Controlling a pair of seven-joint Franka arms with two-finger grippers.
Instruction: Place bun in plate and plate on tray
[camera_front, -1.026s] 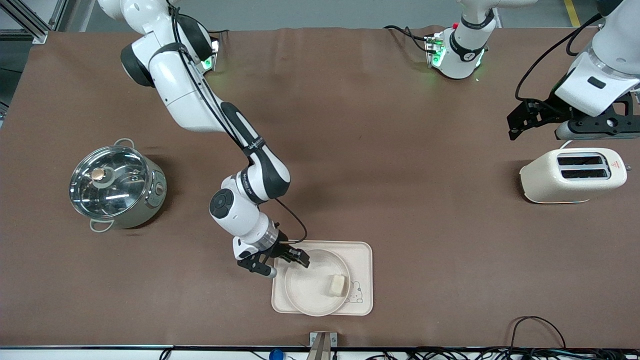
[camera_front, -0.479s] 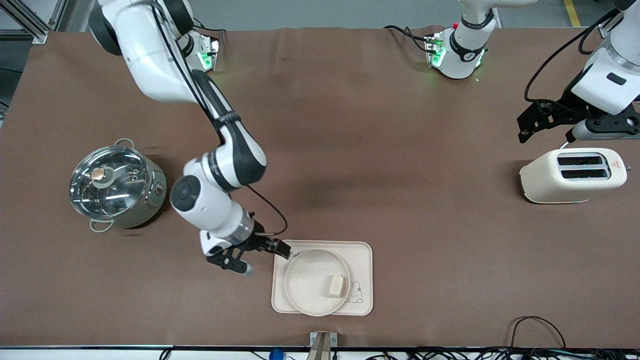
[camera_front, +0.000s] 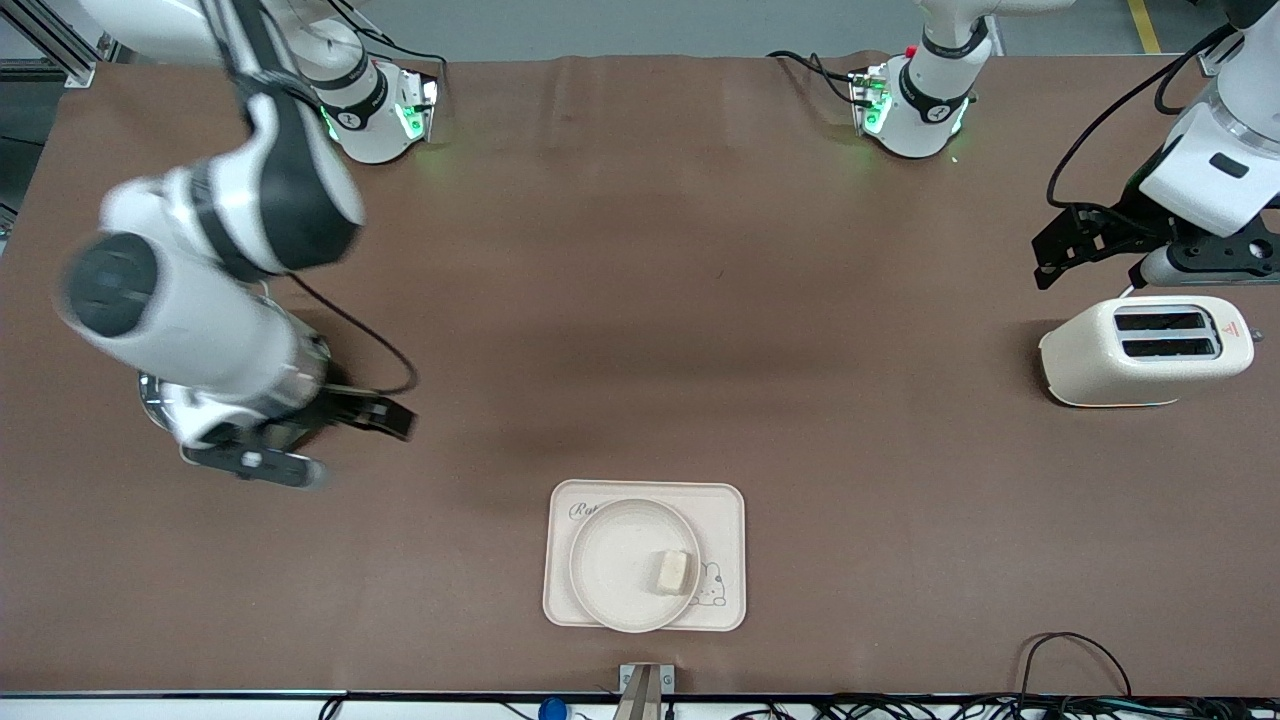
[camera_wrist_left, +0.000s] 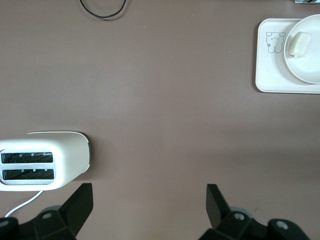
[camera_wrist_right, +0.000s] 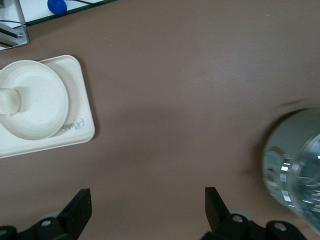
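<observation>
The bun (camera_front: 675, 571) lies in the round plate (camera_front: 612, 560), and the plate sits on the Rabbit tray (camera_front: 732, 515) near the table's front edge. My right gripper (camera_front: 388, 417) is open and empty, up in the air beside the steel pot, well away from the tray. My left gripper (camera_front: 1058, 252) is open and empty above the table by the toaster. The left wrist view shows the tray (camera_wrist_left: 265, 75), plate (camera_wrist_left: 306, 70) and bun (camera_wrist_left: 298, 43) far off from the gripper (camera_wrist_left: 149, 200). The right wrist view shows the plate (camera_wrist_right: 42, 102), tray (camera_wrist_right: 77, 132), bun (camera_wrist_right: 9, 101) and gripper (camera_wrist_right: 147, 205).
A lidded steel pot (camera_front: 170, 395) stands toward the right arm's end, partly hidden by the right arm; it also shows in the right wrist view (camera_wrist_right: 295, 170). A cream toaster (camera_front: 1145, 350) stands toward the left arm's end and shows in the left wrist view (camera_wrist_left: 45, 160).
My right gripper has left the plate's rim and swung up and away toward the pot. The plate with the bun stays on the tray. The left gripper has barely shifted.
</observation>
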